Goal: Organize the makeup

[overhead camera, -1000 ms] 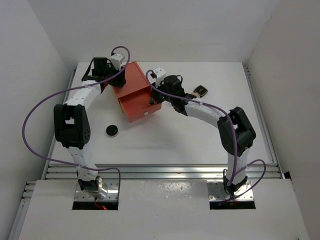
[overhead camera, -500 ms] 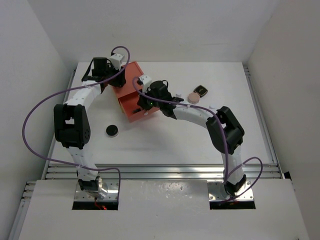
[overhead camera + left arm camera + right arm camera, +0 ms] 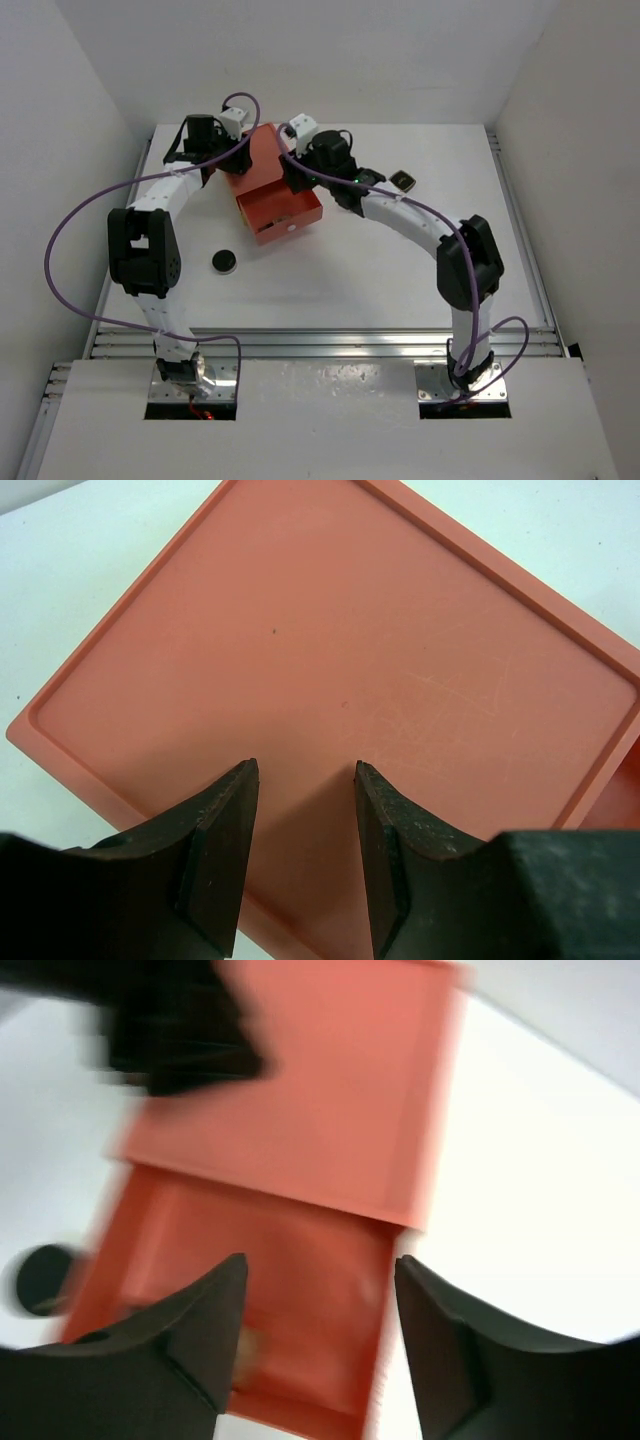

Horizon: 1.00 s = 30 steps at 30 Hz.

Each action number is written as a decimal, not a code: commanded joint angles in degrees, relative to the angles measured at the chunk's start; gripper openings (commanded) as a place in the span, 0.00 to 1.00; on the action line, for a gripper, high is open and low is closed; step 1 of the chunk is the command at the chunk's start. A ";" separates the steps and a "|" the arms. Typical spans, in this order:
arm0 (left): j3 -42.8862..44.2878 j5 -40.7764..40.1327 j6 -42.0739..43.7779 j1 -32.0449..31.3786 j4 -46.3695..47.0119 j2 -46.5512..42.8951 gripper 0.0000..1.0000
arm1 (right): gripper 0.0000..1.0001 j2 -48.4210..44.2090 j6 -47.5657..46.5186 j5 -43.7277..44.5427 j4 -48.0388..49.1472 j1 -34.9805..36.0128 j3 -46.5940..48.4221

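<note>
Both were empty: right gripper (image 3: 318, 1265) wide above the open drawer (image 3: 180, 1220), left gripper (image 3: 305, 768) narrow on the drawer box (image 3: 350, 630); lifting straight up looked safest

The top external view looks steeply down from behind the white table's (image 3: 400, 270) near edge and takes in the whole orange plastic drawer box (image 3: 268, 190). The left wrist view looks past the left tool (image 3: 305, 770) from close above that box's lid (image 3: 340, 660). The blurred right wrist view looks past the right tool (image 3: 320, 1265) from farther above the box. All three views share the box.

No text, label, brand, number or sign can be read in any view: the orange drawer box (image 3: 330, 680) shows plain surfaces, and the small black compact (image 3: 402, 181) is too small to make out.
</note>
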 commanded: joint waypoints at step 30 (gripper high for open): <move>-2.49 -1.17 -0.48 0.41 -4.82 1.82 0.49 | 0.17 7.67 1.68 15.76 -24.71 -13.16 4.92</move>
